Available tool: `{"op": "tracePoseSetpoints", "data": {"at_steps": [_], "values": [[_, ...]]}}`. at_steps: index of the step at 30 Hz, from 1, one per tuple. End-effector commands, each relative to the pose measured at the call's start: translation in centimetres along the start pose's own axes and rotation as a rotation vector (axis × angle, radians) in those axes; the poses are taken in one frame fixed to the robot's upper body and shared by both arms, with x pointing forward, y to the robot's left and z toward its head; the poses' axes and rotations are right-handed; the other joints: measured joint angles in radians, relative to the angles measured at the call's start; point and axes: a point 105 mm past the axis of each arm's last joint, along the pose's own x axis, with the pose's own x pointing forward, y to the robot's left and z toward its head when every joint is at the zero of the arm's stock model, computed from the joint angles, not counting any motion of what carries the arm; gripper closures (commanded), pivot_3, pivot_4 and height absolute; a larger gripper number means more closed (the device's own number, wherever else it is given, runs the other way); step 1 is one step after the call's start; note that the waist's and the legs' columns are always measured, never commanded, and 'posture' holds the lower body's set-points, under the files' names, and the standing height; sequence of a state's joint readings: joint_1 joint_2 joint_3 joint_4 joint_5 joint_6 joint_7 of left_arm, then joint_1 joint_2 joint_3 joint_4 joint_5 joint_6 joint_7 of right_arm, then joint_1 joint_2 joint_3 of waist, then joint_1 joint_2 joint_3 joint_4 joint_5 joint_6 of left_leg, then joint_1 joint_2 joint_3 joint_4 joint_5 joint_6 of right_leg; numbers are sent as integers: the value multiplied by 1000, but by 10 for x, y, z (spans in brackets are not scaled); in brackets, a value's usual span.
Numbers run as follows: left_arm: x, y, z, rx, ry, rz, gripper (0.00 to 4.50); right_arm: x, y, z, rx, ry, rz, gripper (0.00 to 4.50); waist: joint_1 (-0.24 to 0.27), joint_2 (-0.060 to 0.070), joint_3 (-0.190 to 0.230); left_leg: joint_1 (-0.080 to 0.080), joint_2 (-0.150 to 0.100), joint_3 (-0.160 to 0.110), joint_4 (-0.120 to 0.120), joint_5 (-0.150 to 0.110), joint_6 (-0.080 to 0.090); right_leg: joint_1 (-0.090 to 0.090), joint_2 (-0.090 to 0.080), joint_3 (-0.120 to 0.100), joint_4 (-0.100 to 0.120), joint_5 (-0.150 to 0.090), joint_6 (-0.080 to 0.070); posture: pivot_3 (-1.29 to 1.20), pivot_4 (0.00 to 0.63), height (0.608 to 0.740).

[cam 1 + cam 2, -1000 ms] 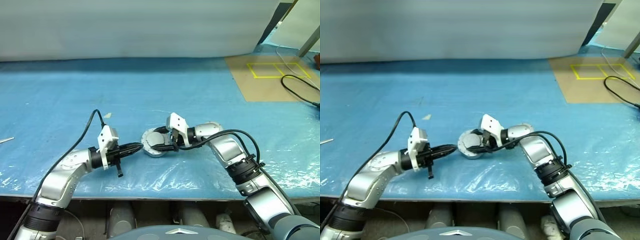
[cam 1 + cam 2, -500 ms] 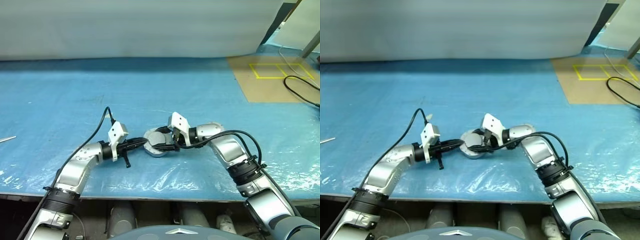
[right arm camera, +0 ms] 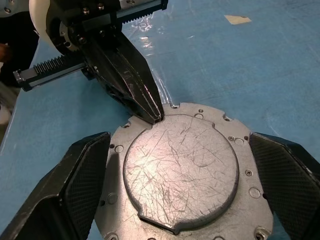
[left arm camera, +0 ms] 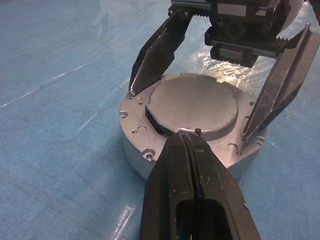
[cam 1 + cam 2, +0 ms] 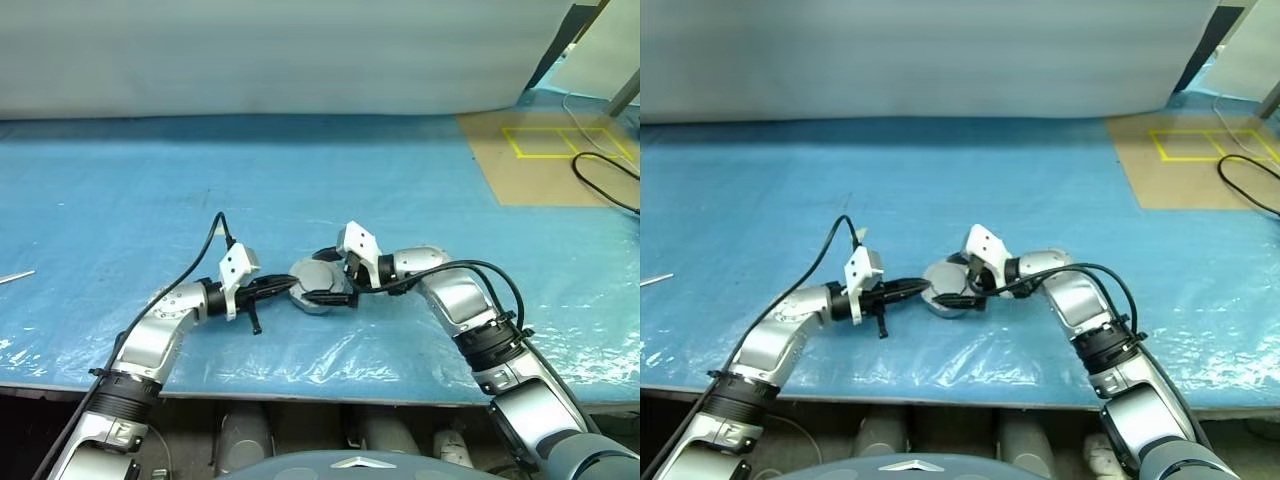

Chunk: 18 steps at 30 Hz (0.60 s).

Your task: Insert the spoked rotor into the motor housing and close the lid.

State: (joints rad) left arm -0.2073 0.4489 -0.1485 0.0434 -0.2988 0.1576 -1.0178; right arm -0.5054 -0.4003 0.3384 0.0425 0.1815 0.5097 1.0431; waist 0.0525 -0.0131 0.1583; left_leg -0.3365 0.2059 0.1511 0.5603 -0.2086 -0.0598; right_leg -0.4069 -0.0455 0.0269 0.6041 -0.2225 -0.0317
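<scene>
The left hand (image 4: 192, 145) is clenched, its tips resting on the lid (image 3: 181, 167) at the edge, while the right hand (image 3: 182, 210) stands released with a finger at each side of the motor housing (image 4: 137, 135), near the desk's (image 5: 150, 190) 6 o'clock edge. To finish well, I judge the left should press straight down while the right steadies the rim. The lid lies plain, scratched grey face up, apparently nearly flush.

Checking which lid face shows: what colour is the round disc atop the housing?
Plain scratched silver-grey lid, best in the right wrist view.
</scene>
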Motion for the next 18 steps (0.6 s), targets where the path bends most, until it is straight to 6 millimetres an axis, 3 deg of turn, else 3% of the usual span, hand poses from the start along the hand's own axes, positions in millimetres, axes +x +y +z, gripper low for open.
{"op": "tracePoseSetpoints", "data": {"at_steps": [1, 9, 14, 18], "values": [[6, -6, -10, -16, 37, -27, 4500, -9, 1, 4, -11, -2, 2, 18, 5, 0, 0, -1, -1, 0, 0, 0, 0, 0, -1, 0, 0, 1, -2, 0, 150, 740], [6, -8, -9, -19, 32, -37, 4500, -35, -4, 32, -38, -101, -49, 18, 17, 0, 0, -14, -1, 0, 0, 2, -4, -13, 0, -1, 0, 1, -2, 0, 150, 740], [4, -12, -12, -27, 39, -56, 4500, -49, -6, 35, 129, -172, -74, 18, 17, 0, 0, -13, -2, 0, 0, 2, -4, -13, 0, -1, 0, 1, -2, 0, 150, 740], [4, -13, -11, -24, 33, -54, 4500, -56, -4, 19, 378, -168, -77, 18, 17, 0, 0, -14, -2, 0, -1, 2, -4, -13, 0, -1, 0, 1, -2, 0, 150, 740]]}}
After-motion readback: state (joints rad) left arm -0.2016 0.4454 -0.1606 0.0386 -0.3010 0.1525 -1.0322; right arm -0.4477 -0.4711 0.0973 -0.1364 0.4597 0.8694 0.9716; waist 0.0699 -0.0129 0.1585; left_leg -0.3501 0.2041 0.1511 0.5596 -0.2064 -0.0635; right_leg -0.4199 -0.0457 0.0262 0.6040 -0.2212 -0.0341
